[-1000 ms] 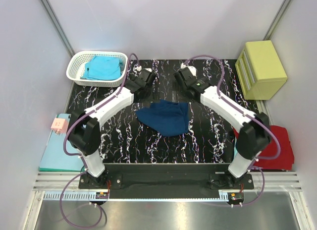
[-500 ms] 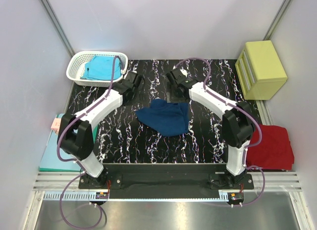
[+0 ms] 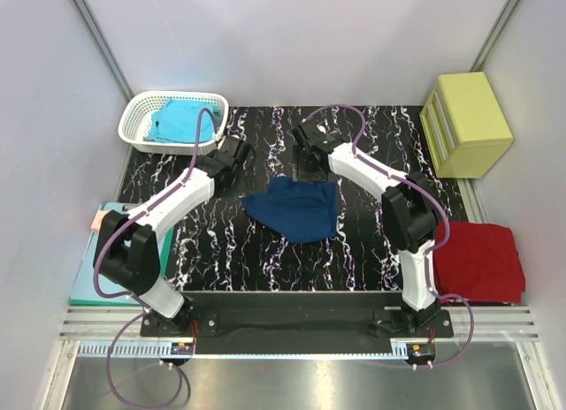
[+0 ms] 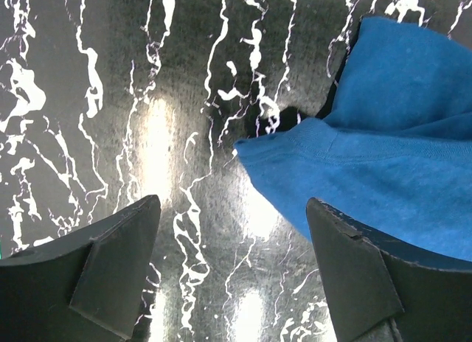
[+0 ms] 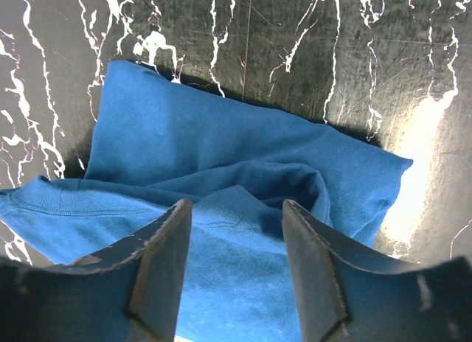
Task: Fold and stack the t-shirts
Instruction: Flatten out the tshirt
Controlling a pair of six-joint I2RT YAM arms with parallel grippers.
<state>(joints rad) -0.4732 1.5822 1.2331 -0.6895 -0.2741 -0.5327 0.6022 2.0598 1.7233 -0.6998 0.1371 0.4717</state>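
While the navy t-shirt (image 3: 296, 208) lies rumpled on the table (image 3: 354, 242), the left gripper (image 4: 232, 231) beside it and the right gripper (image 5: 236, 239) over it both have jaws apart.

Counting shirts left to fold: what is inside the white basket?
A crumpled turquoise t-shirt fills the white basket. Whether anything lies beneath it cannot be seen, since the fabric covers the basket's floor.

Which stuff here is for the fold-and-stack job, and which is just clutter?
Job: navy tee, turquoise tee, red tee.
Lying about: basket, yellow box, clipboard.
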